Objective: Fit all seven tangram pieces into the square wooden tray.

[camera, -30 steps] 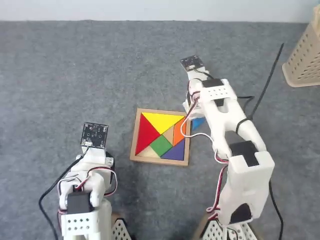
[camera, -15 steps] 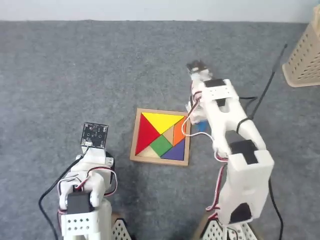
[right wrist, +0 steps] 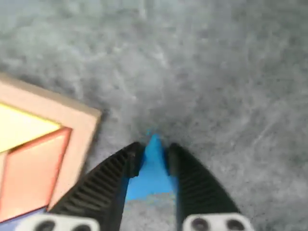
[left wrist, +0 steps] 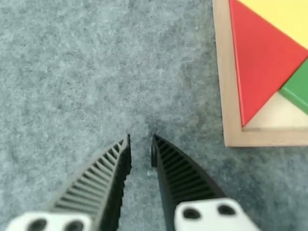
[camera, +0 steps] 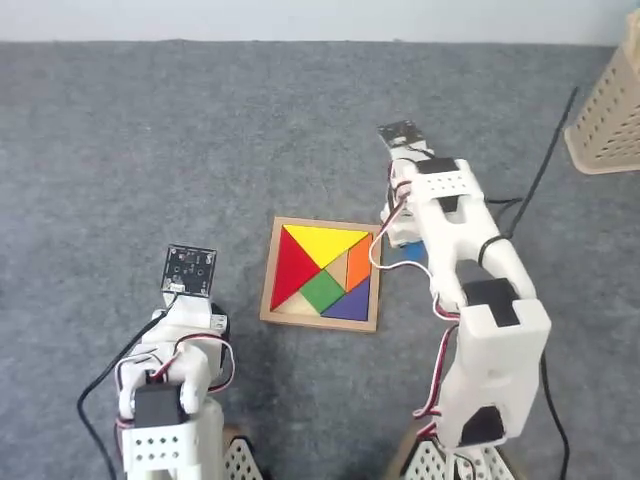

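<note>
The right gripper has closed to a narrow grip on the blue piece. Its two dark ribbed fingers press the piece's sides, and one blue corner pokes out past the fingertips. We cannot tell whether the piece rests on the grey carpet or hangs just above it.

In the high view the blue piece sits at 3 o'clock from the square wooden tray. It is just outside the rim and half hidden under the right arm.

Inside the tray we see a yellow triangle at 12 o'clock and a red triangle at 9 o'clock. A green square is near the centre, an orange piece at 3 o'clock and a purple piece at 5 o'clock. A pale patch shows at 7 o'clock.

The left gripper is at 8 o'clock from the tray, over carpet. Its fingers are all but closed, with only a slim gap and nothing between them.

A slatted basket stands at 2 o'clock, well apart.
</note>
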